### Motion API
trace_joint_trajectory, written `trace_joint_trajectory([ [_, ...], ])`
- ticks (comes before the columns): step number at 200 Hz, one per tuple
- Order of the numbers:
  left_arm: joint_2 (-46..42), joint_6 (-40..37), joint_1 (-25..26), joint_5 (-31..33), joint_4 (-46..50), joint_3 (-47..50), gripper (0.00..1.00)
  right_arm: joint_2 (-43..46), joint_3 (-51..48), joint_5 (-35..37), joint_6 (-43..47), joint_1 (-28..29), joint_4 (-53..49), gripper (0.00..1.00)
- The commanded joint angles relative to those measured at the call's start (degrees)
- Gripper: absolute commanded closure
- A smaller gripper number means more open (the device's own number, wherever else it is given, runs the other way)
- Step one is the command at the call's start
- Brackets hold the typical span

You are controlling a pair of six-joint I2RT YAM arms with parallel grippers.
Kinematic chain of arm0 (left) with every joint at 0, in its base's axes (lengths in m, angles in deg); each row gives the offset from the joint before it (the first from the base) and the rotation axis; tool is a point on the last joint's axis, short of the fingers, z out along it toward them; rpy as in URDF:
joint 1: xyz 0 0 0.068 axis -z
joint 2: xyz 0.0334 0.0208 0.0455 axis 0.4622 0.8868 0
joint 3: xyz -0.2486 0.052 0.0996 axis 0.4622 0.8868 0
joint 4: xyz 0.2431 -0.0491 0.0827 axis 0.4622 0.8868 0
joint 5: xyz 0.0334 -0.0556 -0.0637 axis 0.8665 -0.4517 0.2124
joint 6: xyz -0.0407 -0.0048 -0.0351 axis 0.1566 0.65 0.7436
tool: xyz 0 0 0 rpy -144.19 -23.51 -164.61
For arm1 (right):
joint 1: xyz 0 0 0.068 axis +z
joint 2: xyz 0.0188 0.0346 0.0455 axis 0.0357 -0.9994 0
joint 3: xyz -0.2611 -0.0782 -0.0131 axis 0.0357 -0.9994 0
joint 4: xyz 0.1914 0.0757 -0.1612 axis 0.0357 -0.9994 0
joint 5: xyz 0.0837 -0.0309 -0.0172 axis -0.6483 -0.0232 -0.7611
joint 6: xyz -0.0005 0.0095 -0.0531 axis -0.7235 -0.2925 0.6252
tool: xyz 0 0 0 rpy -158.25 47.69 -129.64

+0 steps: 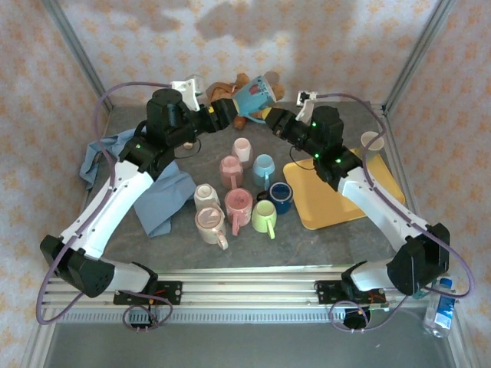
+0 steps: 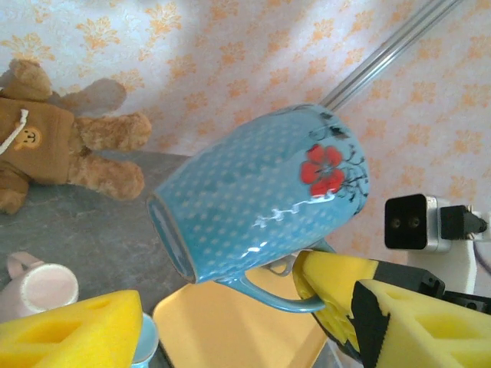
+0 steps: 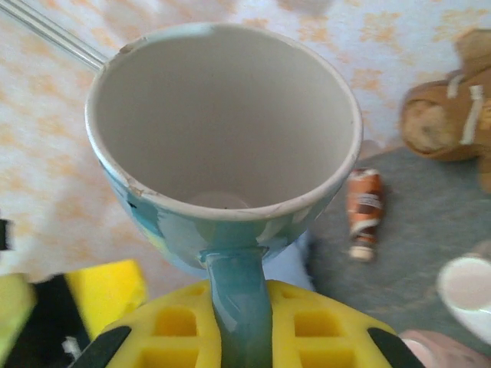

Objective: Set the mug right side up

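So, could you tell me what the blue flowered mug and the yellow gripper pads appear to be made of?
Blue flowered mug: probably glazed ceramic; glossy highlights and small chips at its rim. Yellow gripper pads: matte, with moulded recesses; plastic or foam, I cannot tell which.

The mug (image 3: 222, 115) has its handle cut by the bottom edge, the teddy bear (image 3: 445, 115) by the right edge.
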Motion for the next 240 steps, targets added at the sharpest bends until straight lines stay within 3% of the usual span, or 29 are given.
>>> trace_joint_trajectory([
  [1,-1.3,-5.2,0.5,0.3,2.1,1.2,0.26,3.8,3.9,5.5,11.8,-0.1,-5.7,1.00],
  [99,0.2,-8.7,0.7,-2.5,4.1,2.2,0.24,8.5,0.2,21.7,32.1,-0.1,-21.7,1.00],
  [169,0.8,-10.0,1.0,-4.1,2.2,4.2,0.24,13.9,-12.0,24.5,38.6,-6.4,-17.5,1.00],
  [240,1.2,-9.2,1.7,-4.4,-0.3,7.6,0.26,10.8,-19.5,29.7,40.9,-15.9,-12.6,1.00],
])
